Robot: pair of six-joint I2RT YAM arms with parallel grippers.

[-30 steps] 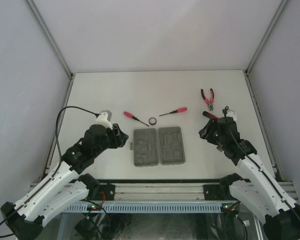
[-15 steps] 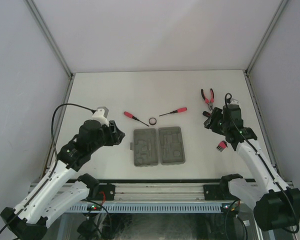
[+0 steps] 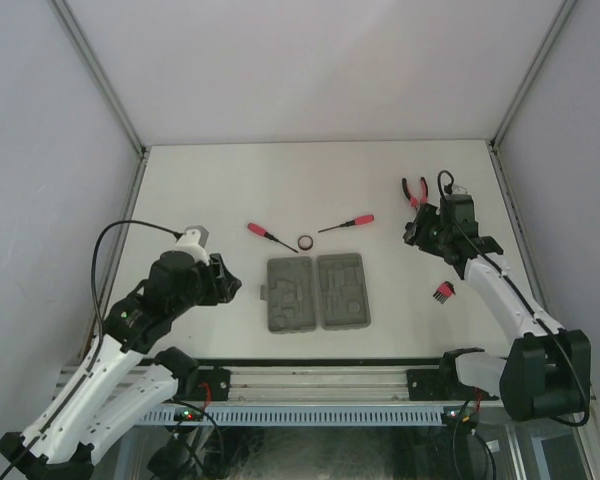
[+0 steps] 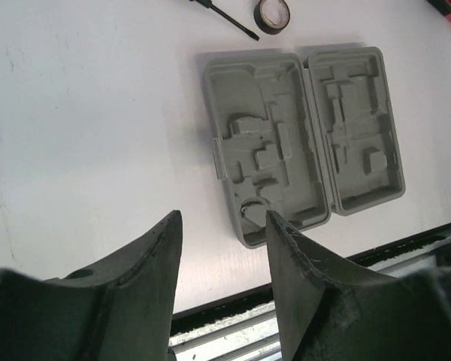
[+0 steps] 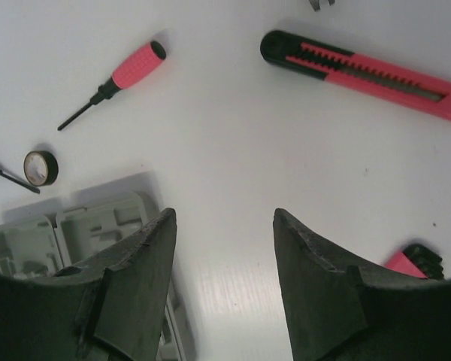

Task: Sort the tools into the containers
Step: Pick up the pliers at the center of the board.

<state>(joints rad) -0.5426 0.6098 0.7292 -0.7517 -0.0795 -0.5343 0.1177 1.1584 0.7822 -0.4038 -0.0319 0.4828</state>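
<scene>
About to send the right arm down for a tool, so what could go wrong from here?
The red-black knife lies flat, so the open right claw may skid it rather than grip it. The pliers lie close to that claw and could get nudged. The open grey case lies unheld; pressing a tool in may shift it.
</scene>
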